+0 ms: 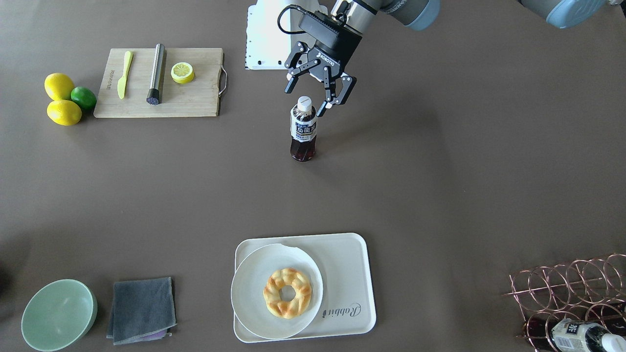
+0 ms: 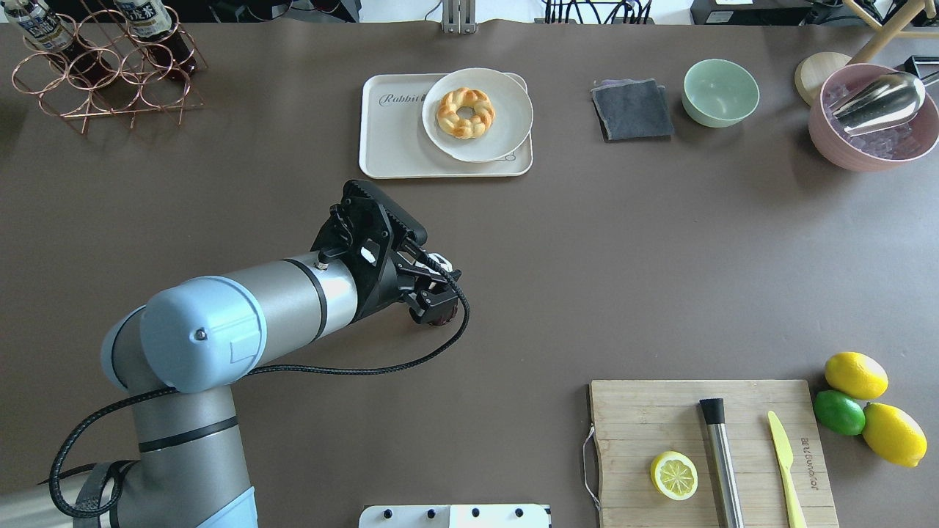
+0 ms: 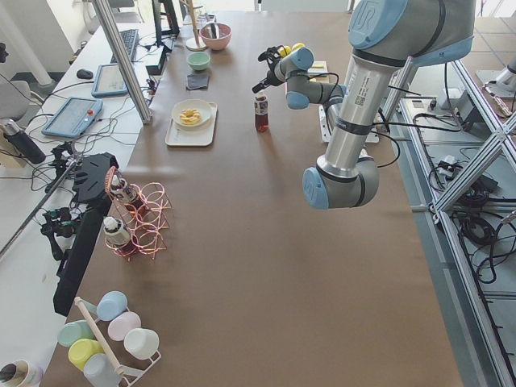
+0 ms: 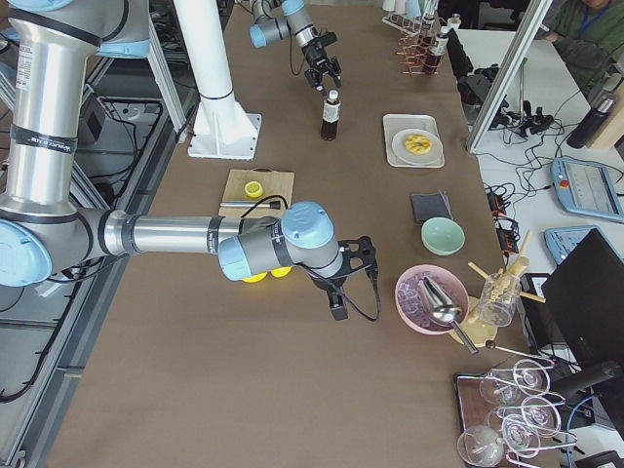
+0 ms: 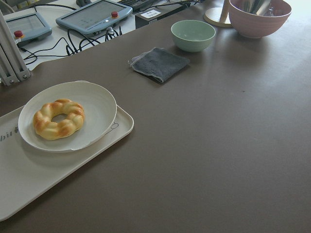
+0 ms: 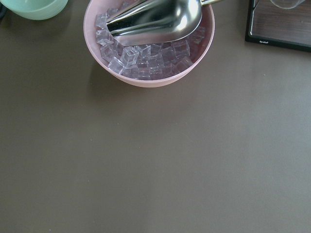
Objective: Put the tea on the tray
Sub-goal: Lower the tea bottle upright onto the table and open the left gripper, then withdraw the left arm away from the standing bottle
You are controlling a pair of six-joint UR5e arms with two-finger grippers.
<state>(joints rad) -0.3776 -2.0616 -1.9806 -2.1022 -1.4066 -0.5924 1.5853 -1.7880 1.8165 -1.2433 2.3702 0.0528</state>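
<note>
Your tea [image 1: 303,129] stands upright on the bare brown table [image 1: 440,195], well apart from the tray. It is clear plastic with dark reddish-brown liquid, a white screw cap and a white-and-black label whose print is too small to read. The left gripper [image 1: 308,97], marked ROBOTIQ, hangs at the cap with its jaws spread, pinching nothing.

In the front-facing view, look at 6 o'clock from the bottle for the cream tray [image 1: 348,274], which has rounded corners, a raised rim and "Rabbit" in dark script. A round white plate [image 1: 249,293] on it carries a braided ring pastry [image 1: 287,292]. At 10 o'clock lies a wooden cutting board [image 1: 195,100] with a lemon half [image 1: 182,72]. At 4 o'clock a copper wire rack [image 1: 577,283] holds two more bottles standing upright.

The right gripper [image 4: 338,310] shows only from the side, near a pink bowl [image 6: 146,81] of ice cubes [image 6: 146,60] with a steel scoop [image 6: 155,19]. Its jaws stand wide open.
</note>
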